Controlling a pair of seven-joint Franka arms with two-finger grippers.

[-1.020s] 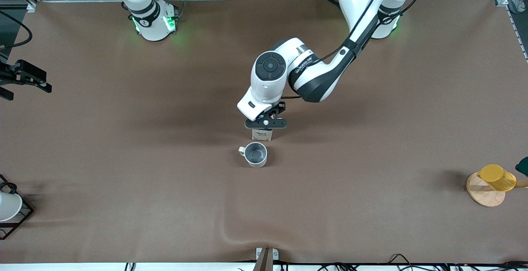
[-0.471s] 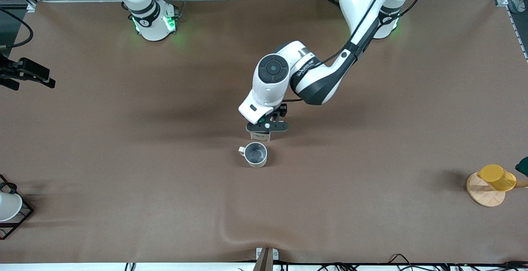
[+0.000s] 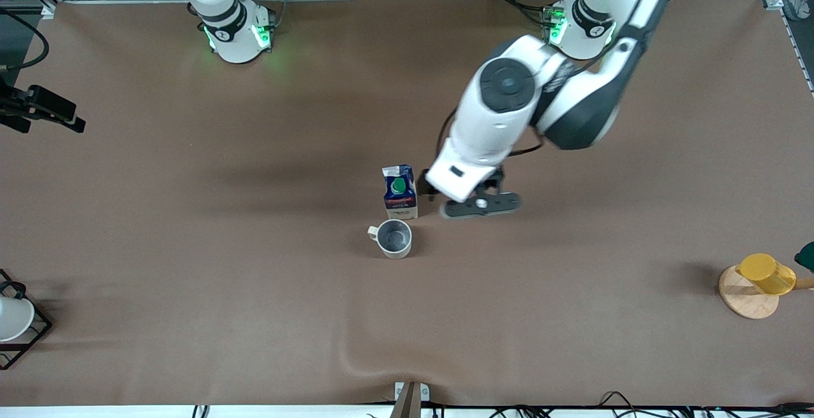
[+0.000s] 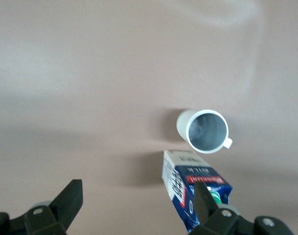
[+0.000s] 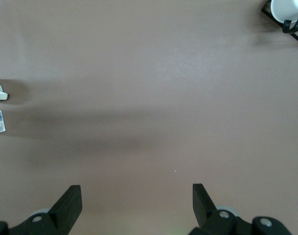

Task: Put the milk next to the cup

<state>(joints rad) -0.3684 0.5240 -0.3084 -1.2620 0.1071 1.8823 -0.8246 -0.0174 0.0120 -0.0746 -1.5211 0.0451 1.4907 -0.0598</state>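
Step in hand: release done, by my judgement; the placing looks finished and only the retreat is left.

Nearest the front camera of the task's things, the small white mug with grey interior and stubby white handle (image 3: 395, 238) stands upright on the brown cloth-covered desk (image 3: 191, 316); it looks empty, bare grey bottom visible in the left wrist view (image 4: 206, 130).

Just beside it, a little farther from the camera, the small gable-top milk carton, dark blue top, round green cap, red band, white lower sides (image 3: 399, 191), stands upright on the desk; cap on, so contents unseen; whether carton and mug touch I cannot tell, at most a thin gap shows (image 4: 190, 188).

Left hand (image 3: 481, 205) hangs over bare desk just beside the carton, toward the left arm's end; fingers spread wide, nothing between them; one finger (image 4: 208, 205) overlaps the carton in the wrist view.

Right hand (image 5: 134, 205) waits over bare desk at the right arm's end, fingers apart and empty.

Next move, as I judge it: draw the left hand up and away without brushing the carton; it is tall and narrow and would likely tip against the mug.

Edges of desk: a yellow cup on a round wooden base (image 3: 765, 274); a white cup in a black wire rack (image 3: 14, 317); contents not visible.
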